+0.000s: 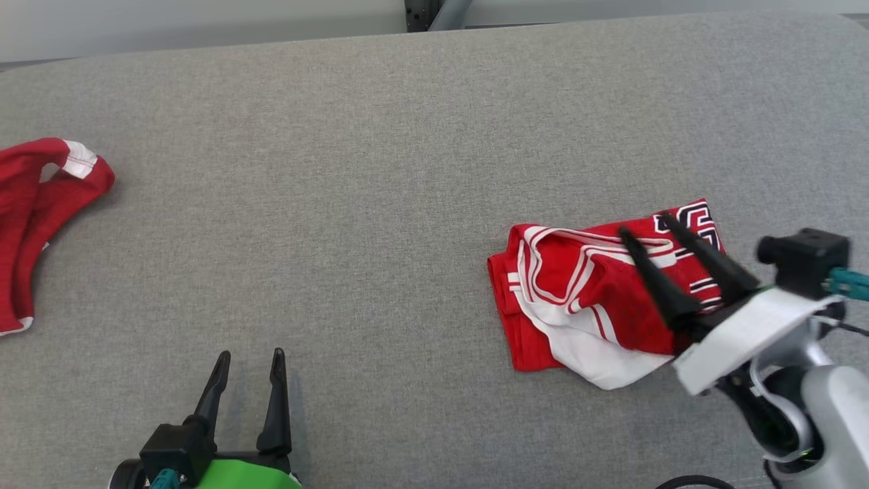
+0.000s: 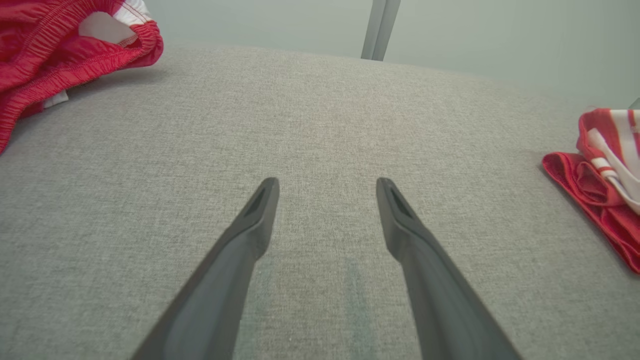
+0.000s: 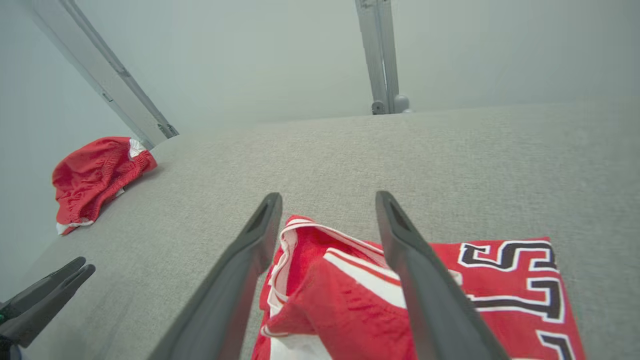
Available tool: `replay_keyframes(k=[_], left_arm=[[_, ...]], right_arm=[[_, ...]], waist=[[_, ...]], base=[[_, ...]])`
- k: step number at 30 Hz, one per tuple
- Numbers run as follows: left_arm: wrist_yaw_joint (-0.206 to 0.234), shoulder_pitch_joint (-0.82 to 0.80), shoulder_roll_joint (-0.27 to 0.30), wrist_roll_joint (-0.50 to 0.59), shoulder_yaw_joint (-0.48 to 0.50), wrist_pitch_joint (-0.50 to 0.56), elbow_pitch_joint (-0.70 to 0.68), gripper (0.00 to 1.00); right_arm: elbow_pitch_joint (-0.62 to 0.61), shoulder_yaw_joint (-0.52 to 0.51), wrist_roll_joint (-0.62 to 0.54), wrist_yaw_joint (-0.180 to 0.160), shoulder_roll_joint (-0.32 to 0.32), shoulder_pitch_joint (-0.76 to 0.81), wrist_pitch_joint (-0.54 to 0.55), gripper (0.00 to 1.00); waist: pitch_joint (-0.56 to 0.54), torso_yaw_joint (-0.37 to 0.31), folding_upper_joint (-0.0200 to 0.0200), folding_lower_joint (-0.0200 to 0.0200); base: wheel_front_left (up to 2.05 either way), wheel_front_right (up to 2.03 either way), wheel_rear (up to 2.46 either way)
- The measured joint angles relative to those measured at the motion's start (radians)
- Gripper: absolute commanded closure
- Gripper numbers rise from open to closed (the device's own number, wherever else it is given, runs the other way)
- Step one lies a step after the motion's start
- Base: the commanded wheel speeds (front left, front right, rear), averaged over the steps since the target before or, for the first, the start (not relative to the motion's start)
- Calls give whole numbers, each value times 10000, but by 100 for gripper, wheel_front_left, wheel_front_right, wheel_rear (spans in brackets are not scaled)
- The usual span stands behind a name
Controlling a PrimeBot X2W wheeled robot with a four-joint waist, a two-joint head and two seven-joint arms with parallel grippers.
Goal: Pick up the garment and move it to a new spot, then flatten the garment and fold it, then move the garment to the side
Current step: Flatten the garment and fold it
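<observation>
A folded red and white jersey with black letters lies on the grey table at the right. My right gripper hovers open above its right half, fingers pointing up-left, nothing between them. In the right wrist view the jersey lies beneath the right gripper. My left gripper rests open near the table's front edge, left of centre, well apart from the jersey. The left wrist view has the left gripper over bare cloth, with the jersey's edge at far right.
Red shorts with white trim lie crumpled at the table's far left, also the red shorts and red shorts in the wrist views. The grey table stretches wide between both garments. A metal post stands behind.
</observation>
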Motion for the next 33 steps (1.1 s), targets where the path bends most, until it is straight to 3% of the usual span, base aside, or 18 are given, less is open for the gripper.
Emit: replay_keyframes(k=[2, 3, 7, 10, 21, 27, 33], left_arm=[[25, 0, 2, -52, -56, -2, -54, 0], [25, -2, 0, -69, -90, 0, -59, 0], [23, -27, 0, -59, -196, 0, -56, 0], [15, -57, -2, -8, -219, -2, -27, 0], [-63, -86, 0, 180, -77, 0, 69, 0], [-65, -87, 0, 167, -86, -2, 125, 0], [27, -76, 0, -19, -169, -2, 128, 0]], right_arm=[[-104, -1482, -105, -2, 138, 343, -470, 94], [23, -1877, -98, -8, 211, 372, -656, 100], [1277, -2834, -815, -8, 251, 371, -1705, 100], [2550, -2801, -1172, -8, 307, 151, -2295, 100], [5597, -769, -903, -4, -82, -1172, -3300, 100], [5730, 836, -345, -4, -512, -1371, -3638, 100], [5020, 2107, 330, -4, -972, -1209, -3896, 100]], waist=[[44, -53, 0, 0], [73, -69, 0, 0], [187, -113, 0, 0], [253, -127, 0, 0], [383, 30, 0, 0], [380, 180, 0, 0], [303, 258, 0, 0]], base=[[0, 0, 0], [0, 0, 0], [0, 0, 0], [0, 0, 0], [0, 0, 0], [0, 0, 0], [0, 0, 0]])
